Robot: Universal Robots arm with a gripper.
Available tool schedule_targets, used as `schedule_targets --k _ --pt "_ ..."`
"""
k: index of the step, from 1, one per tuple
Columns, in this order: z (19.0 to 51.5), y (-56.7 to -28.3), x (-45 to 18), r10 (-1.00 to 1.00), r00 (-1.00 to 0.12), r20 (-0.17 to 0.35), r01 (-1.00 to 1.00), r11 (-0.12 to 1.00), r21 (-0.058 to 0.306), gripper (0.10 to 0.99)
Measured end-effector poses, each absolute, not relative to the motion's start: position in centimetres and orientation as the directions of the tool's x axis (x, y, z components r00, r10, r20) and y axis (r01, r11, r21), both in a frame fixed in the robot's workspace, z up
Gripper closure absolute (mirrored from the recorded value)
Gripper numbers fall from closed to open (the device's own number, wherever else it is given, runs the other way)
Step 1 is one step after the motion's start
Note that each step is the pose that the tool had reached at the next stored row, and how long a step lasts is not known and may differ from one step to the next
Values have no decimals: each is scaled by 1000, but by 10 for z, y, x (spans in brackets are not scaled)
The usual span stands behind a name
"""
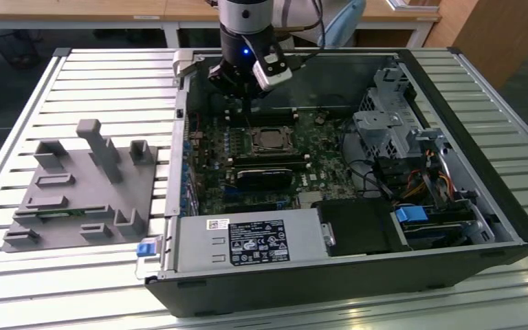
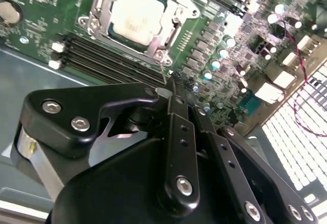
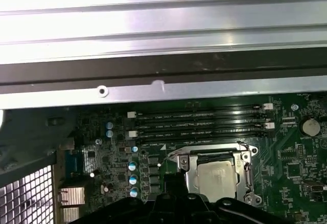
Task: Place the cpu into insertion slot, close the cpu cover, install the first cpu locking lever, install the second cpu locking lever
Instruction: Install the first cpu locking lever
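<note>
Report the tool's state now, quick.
Tool: fingers together, shut, holding nothing, just beside the insertion slot where the cpu sits.

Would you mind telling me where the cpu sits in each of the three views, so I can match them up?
Exterior view: cpu mid-motherboard, just below the gripper.
Second wrist view: cpu inside its silver frame, beyond the gripper.
First wrist view: cpu inside the same frame.
Shared landmark: the memory slots beside the socket.

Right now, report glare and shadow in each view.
Exterior view: window glare streaks the slatted table; case interior dim. Second wrist view: cpu top washed pale, gripper body dark in the foreground. First wrist view: bright case rail, motherboard shadowed.
</note>
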State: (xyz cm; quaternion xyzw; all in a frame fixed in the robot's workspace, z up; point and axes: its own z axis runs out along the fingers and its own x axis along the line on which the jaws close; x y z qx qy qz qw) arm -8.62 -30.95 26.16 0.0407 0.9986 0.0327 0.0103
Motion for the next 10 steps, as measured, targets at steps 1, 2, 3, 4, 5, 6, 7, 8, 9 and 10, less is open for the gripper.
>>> schedule_targets --k 1,2,3,4,5,6,7,8,9,10 --pt "262 -309 -88 82 -996 -18 81 995 66 980" --pt "261 -309 -89 82 -996 -18 81 995 66 980" --pt "261 -309 -91 82 -996 -18 81 995 66 980" --pt "261 -308 -92 82 -996 -18 81 995 66 980" --pt "261 -308 -94 82 -996 -18 81 995 66 980" --pt "261 -308 -95 82 -996 -18 81 995 66 980" --pt "261 -308 -97 82 -996 -18 81 995 66 980" --pt "261 -307 -98 82 -996 -18 81 995 66 980" --pt "261 -307 -100 82 -996 -18 81 995 66 980" --pt "261 -306 -101 82 -996 -18 81 995 66 980"
